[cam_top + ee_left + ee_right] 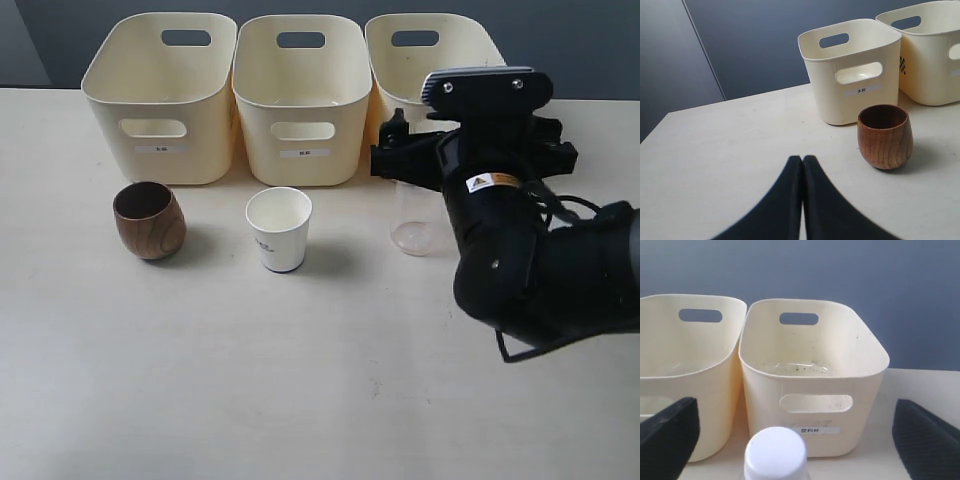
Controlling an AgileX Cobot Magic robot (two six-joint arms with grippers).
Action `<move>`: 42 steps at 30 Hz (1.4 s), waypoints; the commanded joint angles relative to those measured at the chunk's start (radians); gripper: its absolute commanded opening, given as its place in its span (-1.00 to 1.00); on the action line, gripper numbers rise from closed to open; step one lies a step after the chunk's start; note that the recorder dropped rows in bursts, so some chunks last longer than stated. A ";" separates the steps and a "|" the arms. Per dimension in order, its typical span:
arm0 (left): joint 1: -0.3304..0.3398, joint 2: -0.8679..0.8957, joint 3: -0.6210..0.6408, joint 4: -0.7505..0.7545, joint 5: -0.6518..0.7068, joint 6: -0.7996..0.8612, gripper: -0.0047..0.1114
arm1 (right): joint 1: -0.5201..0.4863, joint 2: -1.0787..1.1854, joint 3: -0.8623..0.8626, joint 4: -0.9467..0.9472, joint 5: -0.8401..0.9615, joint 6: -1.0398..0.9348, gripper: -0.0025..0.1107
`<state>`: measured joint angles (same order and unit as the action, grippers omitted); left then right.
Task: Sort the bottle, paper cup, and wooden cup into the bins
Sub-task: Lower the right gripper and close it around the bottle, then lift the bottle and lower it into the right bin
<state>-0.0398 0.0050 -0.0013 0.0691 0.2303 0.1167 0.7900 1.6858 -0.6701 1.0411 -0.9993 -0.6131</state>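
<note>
Cream-coloured desk (250, 400) carrying every item, seen against a dark blue-grey wall. Three matching cream bins stand in a row at its far edge, sides nearly touching: left bin (160, 95), middle bin (300, 95) and right bin (425, 55), each with oval handle cutouts; small white labels show on the fronts of the left and middle ones. Black right arm (520, 260) reaches in from the right of the exterior view and covers part of the right bin. Its right claw (790, 440) is spread wide, one finger (667, 432) on either side of the bottle (412, 220), with clear gaps between the fingers and the white cap (775, 452). That clear bottle stands upright on the desk just in front of the right bin. Dark-brown wooden cup (149, 220) sits upright in front of the left bin. White paper cup (279, 229) stands upright in front of the middle bin, between wooden cup and bottle. Left claw (802, 200) has its fingers pressed together, holding nothing, well above the desk near the wooden cup.
</note>
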 commanded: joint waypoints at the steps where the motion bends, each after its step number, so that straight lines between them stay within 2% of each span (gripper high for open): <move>1: -0.003 -0.005 0.001 0.000 -0.006 -0.002 -0.92 | -0.074 0.000 -0.045 0.003 0.130 -0.007 0.83; 9: -0.003 -0.005 0.001 0.000 -0.006 -0.002 -0.92 | -0.137 0.003 -0.116 -0.055 0.294 -0.012 0.83; 19: -0.003 -0.005 0.001 0.000 -0.006 -0.002 -0.92 | -0.142 0.108 -0.178 -0.072 0.329 -0.030 0.83; 30: -0.003 -0.005 0.001 0.000 -0.006 -0.002 -0.92 | -0.143 0.158 -0.196 -0.064 0.247 -0.030 0.83; 42: -0.003 -0.005 0.001 0.000 -0.006 -0.002 -0.92 | -0.213 0.158 -0.205 -0.067 0.345 -0.030 0.83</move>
<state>-0.0398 0.0050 -0.0013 0.0691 0.2303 0.1167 0.5854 1.8442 -0.8691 0.9804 -0.6628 -0.6374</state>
